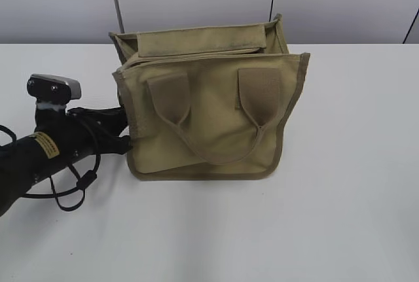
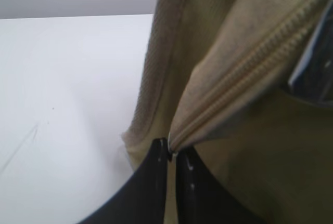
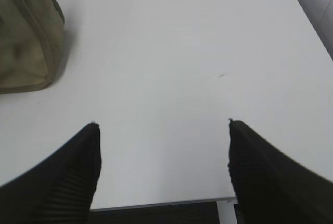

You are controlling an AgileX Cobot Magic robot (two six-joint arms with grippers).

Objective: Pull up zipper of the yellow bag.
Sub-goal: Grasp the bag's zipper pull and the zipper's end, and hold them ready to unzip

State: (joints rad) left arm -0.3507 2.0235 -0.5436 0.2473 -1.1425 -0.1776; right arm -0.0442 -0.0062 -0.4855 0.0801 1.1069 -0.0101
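My left pincer (image 2: pixel 171 154) has its two black fingers pressed together, pinching the end of the khaki-taped zipper (image 2: pixel 244 78) where it meets the corner seam of the boxy khaki canvas bag (image 1: pixel 209 118). In the exterior view that pincer (image 1: pixel 124 139) sits against the bag's left side, low down, touching the cloth. My right pincer (image 3: pixel 161 167) hangs with its ribbed black fingers wide apart, holding nothing, over bare white tabletop (image 3: pixel 182 52); the bag's trimmed corner (image 3: pixel 31 42) lies well off to its left.

The bag stands upright near the table's far edge, by the grey wall, with open table in front and to its right. Its long axis runs left to right, handle facing the camera (the webbing loop droops down the front). In my left wrist view the zip line climbs diagonally up and right, away from my fingers; I cannot make out the pull tab.
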